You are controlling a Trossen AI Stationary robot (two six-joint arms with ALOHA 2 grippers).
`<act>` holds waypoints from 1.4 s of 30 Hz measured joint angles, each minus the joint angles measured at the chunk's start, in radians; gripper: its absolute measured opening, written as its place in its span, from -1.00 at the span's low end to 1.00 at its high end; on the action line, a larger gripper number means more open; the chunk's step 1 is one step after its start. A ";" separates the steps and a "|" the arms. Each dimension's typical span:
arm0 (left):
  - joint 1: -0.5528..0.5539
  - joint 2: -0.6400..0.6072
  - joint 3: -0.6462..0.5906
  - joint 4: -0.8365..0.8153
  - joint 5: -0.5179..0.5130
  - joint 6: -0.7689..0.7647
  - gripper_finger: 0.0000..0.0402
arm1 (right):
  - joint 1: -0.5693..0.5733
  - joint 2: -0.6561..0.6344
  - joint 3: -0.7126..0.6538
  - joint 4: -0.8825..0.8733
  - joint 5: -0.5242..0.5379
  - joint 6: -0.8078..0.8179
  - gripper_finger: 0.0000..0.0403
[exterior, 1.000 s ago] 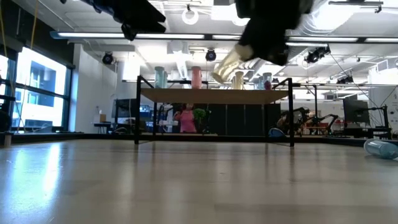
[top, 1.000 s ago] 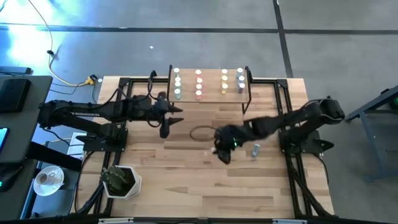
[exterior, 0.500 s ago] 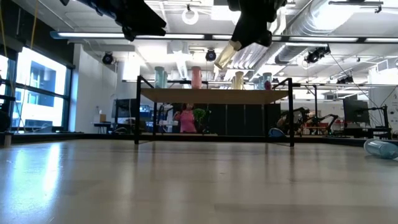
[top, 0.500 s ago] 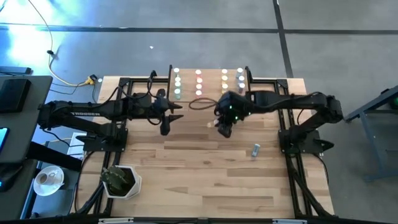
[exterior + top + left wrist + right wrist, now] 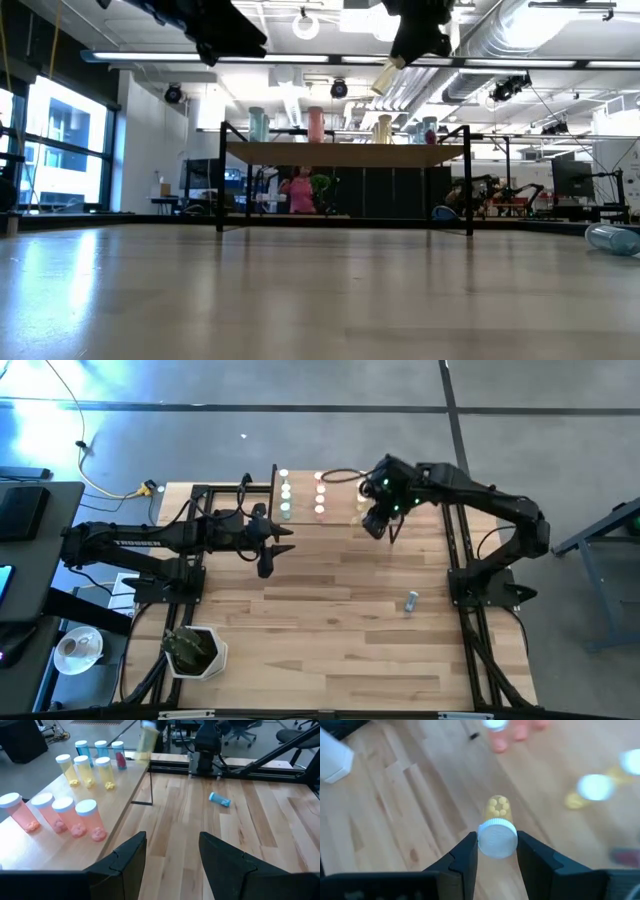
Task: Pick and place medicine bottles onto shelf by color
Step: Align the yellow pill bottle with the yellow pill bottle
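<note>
Overhead, right pincer (image 5: 494,851) clamping ribbed-capped yellow bottle (image 5: 496,831), light-wood shelf (image 5: 107,810)

In the right wrist view the bottles on the shelf (image 5: 600,787) are blurred blobs at 2 o'clock of the held yellow bottle (image 5: 496,832), while in the low view both arms are cut off by the top edge.
</note>
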 joint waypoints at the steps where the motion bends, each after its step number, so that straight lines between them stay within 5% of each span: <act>1: 0.000 0.000 0.000 -0.002 0.000 -0.001 -0.14 | -0.015 0.000 0.011 -0.012 0.000 -0.008 -0.44; 13: 0.000 0.000 0.000 -0.032 0.000 -0.001 -0.14 | -0.121 0.018 0.173 -0.090 -0.033 -0.041 -0.44; 24: 0.000 0.000 0.000 -0.055 0.002 -0.021 -0.14 | -0.155 0.202 0.421 -0.315 -0.027 -0.091 -0.44; 42: 0.000 0.000 0.000 -0.080 0.002 -0.021 -0.14 | -0.147 0.384 0.438 -0.430 -0.022 -0.098 -0.44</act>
